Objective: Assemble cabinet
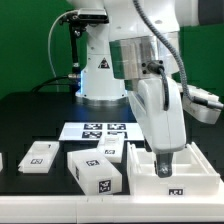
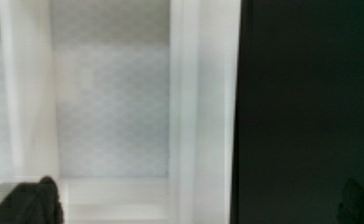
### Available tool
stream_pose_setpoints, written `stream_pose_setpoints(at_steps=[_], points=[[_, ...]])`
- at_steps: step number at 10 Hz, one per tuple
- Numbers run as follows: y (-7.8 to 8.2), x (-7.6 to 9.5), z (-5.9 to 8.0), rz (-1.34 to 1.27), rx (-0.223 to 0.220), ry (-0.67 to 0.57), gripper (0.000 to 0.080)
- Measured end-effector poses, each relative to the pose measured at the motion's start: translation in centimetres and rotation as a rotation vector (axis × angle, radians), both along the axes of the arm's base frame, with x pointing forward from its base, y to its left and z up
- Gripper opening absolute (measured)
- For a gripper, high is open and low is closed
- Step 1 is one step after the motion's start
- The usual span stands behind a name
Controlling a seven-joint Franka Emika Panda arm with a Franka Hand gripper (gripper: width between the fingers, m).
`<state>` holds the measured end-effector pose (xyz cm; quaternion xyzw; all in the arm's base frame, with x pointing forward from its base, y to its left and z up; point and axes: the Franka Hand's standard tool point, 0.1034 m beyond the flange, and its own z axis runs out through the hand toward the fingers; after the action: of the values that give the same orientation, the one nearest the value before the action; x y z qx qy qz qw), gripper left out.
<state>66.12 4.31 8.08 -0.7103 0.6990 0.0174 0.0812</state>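
The cabinet (image 1: 200, 176) is a white box frame with thin walls, standing on the black table at the front of the exterior view's right. My gripper (image 1: 165, 163) reaches down onto its wall nearest the robot base. In the wrist view the cabinet's white upright wall (image 2: 205, 100) runs between my two dark fingertips (image 2: 28, 203), with the inner compartment floor (image 2: 108, 100) on one side and black table on the other. The gripper (image 2: 197, 206) is open, its fingers wide apart and straddling the wall without touching it.
A large white tagged block (image 1: 97, 167) lies just to the exterior view's left of the cabinet. A smaller white tagged piece (image 1: 40, 155) lies further left. The marker board (image 1: 100, 128) lies behind them, in front of the robot base (image 1: 103, 75).
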Motion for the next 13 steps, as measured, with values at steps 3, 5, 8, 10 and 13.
stream_pose_setpoints(at_steps=[3,5,8,10,13], points=[[-2.0,-2.0,0.2,-0.067,0.019,0.005,0.0796],[-5.0,-4.6,1.4,-0.05,0.023,0.03,0.0796],[-3.3,-5.0,0.4,-0.136,0.021,0.06,0.0796],[-3.4,-5.1,0.3,-0.136,0.019,0.062,0.0796],[-4.6,-6.6,-0.2,0.195,-0.032,-0.004,0.0796]])
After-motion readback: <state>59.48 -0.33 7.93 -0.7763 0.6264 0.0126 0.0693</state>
